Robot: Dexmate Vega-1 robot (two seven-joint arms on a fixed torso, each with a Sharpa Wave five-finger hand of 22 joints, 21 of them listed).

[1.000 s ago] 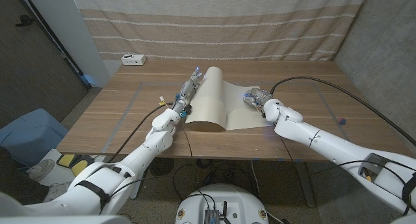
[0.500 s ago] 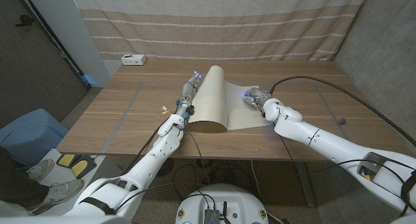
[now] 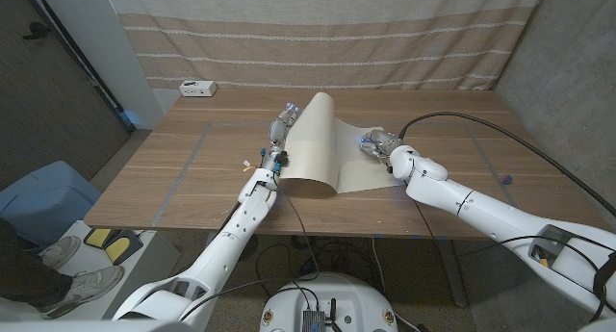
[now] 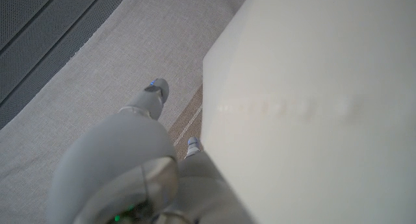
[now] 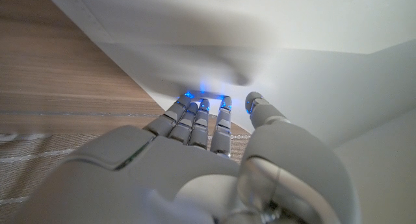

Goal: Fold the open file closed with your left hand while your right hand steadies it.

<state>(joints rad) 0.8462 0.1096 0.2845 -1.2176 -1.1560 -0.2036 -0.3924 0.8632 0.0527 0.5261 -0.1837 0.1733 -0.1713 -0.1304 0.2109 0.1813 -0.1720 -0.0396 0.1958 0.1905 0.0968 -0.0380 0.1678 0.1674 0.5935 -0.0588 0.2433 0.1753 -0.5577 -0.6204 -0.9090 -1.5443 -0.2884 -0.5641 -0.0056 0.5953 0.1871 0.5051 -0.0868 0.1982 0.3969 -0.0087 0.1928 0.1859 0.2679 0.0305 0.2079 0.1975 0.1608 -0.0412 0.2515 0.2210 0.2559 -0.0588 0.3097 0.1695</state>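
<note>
A cream file (image 3: pixel 354 163) lies open in the middle of the wooden table (image 3: pixel 183 168). Its left flap (image 3: pixel 310 140) is raised and curves up and over toward the right half. My left hand (image 3: pixel 280 128) stands against the outer face of that raised flap, fingers reaching up along it; in the left wrist view the flap (image 4: pixel 312 107) lies against my fingers (image 4: pixel 156 94). I cannot tell whether they pinch its edge. My right hand (image 3: pixel 377 145) rests on the right half, and its fingertips (image 5: pixel 201 107) press down on the file (image 5: pixel 305 81).
A small white box (image 3: pixel 198 87) sits at the table's far left corner. A striped curtain (image 3: pixel 318 38) hangs behind the table. A black cable (image 3: pixel 500 130) arcs over the right side. A small dark bit (image 3: pixel 504 181) lies near the right edge.
My left forearm has swung in toward the file and the hand has crept higher. The raised flap stands slightly steeper and leans further right. My right hand has stayed put.
</note>
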